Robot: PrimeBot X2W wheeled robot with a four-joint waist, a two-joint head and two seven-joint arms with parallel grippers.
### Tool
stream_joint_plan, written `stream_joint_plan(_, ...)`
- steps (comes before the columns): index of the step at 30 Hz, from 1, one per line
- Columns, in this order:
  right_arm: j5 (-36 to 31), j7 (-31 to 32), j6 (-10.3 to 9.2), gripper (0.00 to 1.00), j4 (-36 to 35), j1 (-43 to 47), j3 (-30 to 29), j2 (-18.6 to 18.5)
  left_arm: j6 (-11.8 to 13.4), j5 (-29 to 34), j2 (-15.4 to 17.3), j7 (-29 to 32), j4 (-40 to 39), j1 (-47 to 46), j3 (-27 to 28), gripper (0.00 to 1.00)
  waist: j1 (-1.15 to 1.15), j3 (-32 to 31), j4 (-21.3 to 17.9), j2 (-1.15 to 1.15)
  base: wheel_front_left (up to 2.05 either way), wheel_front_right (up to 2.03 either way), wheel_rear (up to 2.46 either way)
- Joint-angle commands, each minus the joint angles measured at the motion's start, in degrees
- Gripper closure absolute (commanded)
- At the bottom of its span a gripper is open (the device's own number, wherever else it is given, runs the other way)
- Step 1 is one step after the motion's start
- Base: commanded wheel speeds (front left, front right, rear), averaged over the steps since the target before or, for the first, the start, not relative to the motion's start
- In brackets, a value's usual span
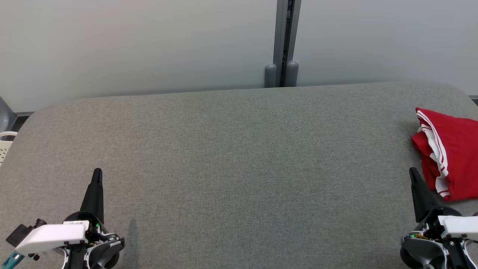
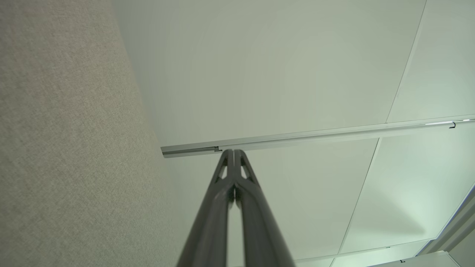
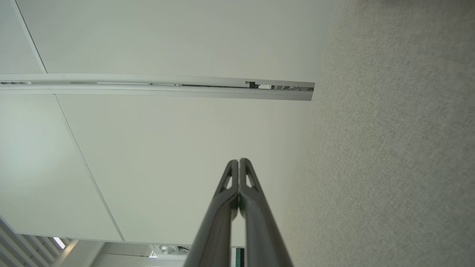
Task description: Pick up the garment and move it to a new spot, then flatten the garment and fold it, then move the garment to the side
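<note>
Grey fabric table (image 1: 231,168), pale wall (image 1: 149,45) behind, red garment (image 1: 453,157) w/ white stripes bunched at right edge, just beside & right of right gripper (image 1: 412,171), fingers pressed together, empty, left gripper (image 1: 98,171) likewise closed & empty, well apart from garment

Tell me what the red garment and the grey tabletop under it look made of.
Red garment: soft, thin cloth, probably a sports knit; it lies in limp folds, matte, with white striped trim. Grey tabletop: seemingly a woven textile covering, matte; a fine heathered weave shows.
</note>
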Motion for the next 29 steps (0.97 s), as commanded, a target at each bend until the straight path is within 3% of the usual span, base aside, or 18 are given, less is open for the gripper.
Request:
stream_joint_plan(1, 0.14, 0.12, 0.02, 1.00, 0.09, -0.27, -0.11, -0.51, -0.27, 0.06, 0.10, 0.03, 0.03, -0.87, 0.26, 1.00, 0.00, 0.00, 0.00, 0.00, 0.00, 0.00, 0.00)
stream_joint_plan(29, 0.14, 0.12, 0.02, 1.00, 0.09, -0.27, -0.10, -0.51, -0.27, 0.10, 0.07, 0.11, 0.02, -0.88, 0.32, 1.00, 0.00, 0.00, 0.00, 0.00, 0.00, 0.00, 0.00)
